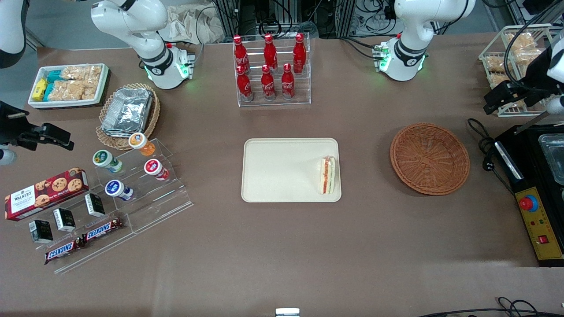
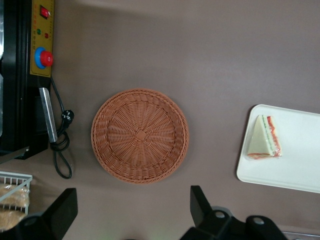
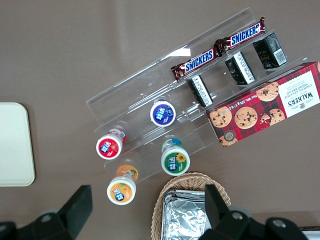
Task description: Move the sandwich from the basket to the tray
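Fingers (image 2: 62, 212) of your gripper (image 2: 131, 214) stand wide apart and hold nothing, high above the table near the bare basket (image 2: 140, 135). Your sandwich (image 2: 264, 138) already lies on the tray (image 2: 292, 172), at the edge nearest the basket, well clear of the gripper.

Cropped at the edges
The gripper (image 2: 134, 212), hanging spread at the basket's (image 1: 429, 158) two o'clock, is showing only fingertips; the tray (image 2: 295, 170) is running off-frame.

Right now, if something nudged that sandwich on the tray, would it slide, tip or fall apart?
The sandwich stands on edge, so it would probably tip. Its layers look loose. The tray looks smooth, so it might slide. The open gripper hangs near the basket.
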Robot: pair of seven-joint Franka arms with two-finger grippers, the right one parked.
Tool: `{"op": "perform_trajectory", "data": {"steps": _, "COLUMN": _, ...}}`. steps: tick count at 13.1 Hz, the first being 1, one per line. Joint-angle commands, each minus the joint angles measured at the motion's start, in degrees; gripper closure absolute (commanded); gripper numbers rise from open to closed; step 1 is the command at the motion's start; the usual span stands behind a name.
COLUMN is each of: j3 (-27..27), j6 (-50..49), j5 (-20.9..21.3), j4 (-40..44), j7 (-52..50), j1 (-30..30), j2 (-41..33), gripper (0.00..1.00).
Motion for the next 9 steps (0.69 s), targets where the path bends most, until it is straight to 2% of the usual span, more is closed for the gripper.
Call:
{"op": "perform_trajectory", "data": {"steps": 1, "j3": 0.45, "j6": 2.42, "j5": -0.48, "j4": -8.39, "j7": 6.39, "j1": -1.11, "j2": -6.03, "gripper": 0.0}}
{"op": "perform_trajectory", "data": {"steps": 2, "j3": 0.53, "j6": 0.5, "j5": -0.48, "j4": -7.18, "j7": 9.13, "j1": -0.93, "j2": -5.68, "gripper": 0.0}}
{"op": "perform_trajectory", "data": {"steps": 9, "j3": 0.18, "j6": -1.01, "j5": 0.49, "j4": -1.36, "j7": 9.86, "j1": -1.46, "j2": -1.81, "gripper": 0.0}}
